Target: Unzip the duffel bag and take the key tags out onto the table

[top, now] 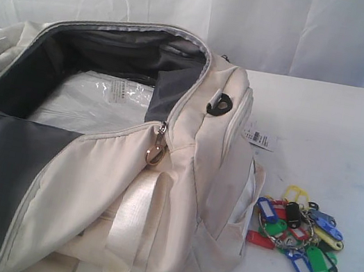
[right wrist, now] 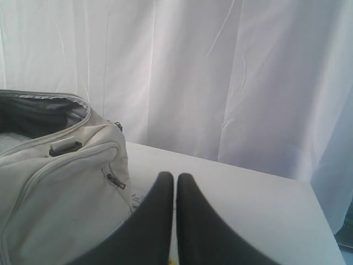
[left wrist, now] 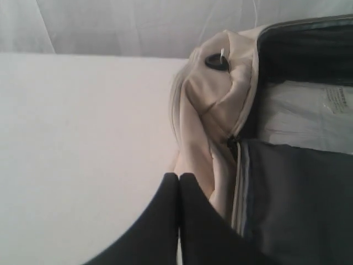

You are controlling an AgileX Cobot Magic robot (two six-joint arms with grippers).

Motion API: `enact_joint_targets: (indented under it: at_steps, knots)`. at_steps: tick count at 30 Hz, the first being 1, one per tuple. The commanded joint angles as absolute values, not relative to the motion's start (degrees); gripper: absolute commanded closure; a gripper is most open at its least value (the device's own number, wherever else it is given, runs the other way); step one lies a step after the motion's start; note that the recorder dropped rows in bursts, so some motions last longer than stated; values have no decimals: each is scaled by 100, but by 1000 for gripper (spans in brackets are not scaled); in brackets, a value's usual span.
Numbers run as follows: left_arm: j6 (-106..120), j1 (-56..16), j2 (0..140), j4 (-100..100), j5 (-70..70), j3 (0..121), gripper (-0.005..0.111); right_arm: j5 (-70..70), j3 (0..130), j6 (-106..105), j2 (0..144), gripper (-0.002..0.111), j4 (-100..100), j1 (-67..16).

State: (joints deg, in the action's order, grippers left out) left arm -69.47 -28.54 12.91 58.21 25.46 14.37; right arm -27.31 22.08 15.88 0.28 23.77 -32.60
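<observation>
Shows left pincer (left wrist: 179, 178) and right pincer (right wrist: 175, 178) fully closed, empty.
Finds key tags (top: 296, 235) on tabletop (top: 341, 132) just beside unzipped duffel bag (top: 197, 170).

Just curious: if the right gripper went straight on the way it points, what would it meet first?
Likely bare table, then the white curtain behind it; the duffel bag sits off its line. Depth is unclear.

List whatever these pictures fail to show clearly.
1. Exterior view: the duffel bag runs off the left and bottom edges.
2. Exterior view: the paper label has print too small to read.
3. Exterior view: glare on the clear plastic hides what lies beneath.
4. Exterior view: the key tags overlap, so their count cannot be told.
</observation>
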Motion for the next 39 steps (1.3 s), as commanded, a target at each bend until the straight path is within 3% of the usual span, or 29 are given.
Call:
enact_joint_targets:
  at_steps: [1, 5, 13, 19, 34, 39]
  knots:
    - [-6253, -2868, 1260, 4529, 3359, 1406, 106, -2737, 2188, 1565, 0, 105, 2392, -3247]
    - [-4418, -2868, 1260, 3744, 3579, 1313, 106, -2737, 2188, 1565, 0, 105, 2392, -3247]
    - [-258, -2868, 1260, 307, 1300, 775, 106, -2737, 2188, 1565, 0, 105, 2392, -3247]
    - [316, -2868, 1260, -556, -334, 0, 106, -2737, 2188, 1565, 0, 105, 2392, -3247]
    - [478, -2843, 1129, -335, 1201, 0, 106, -2737, 2188, 1565, 0, 105, 2392, -3247]
    - [478, -1911, 822, -335, 1314, 0, 106, -2737, 2188, 1565, 0, 105, 2392, -3247]
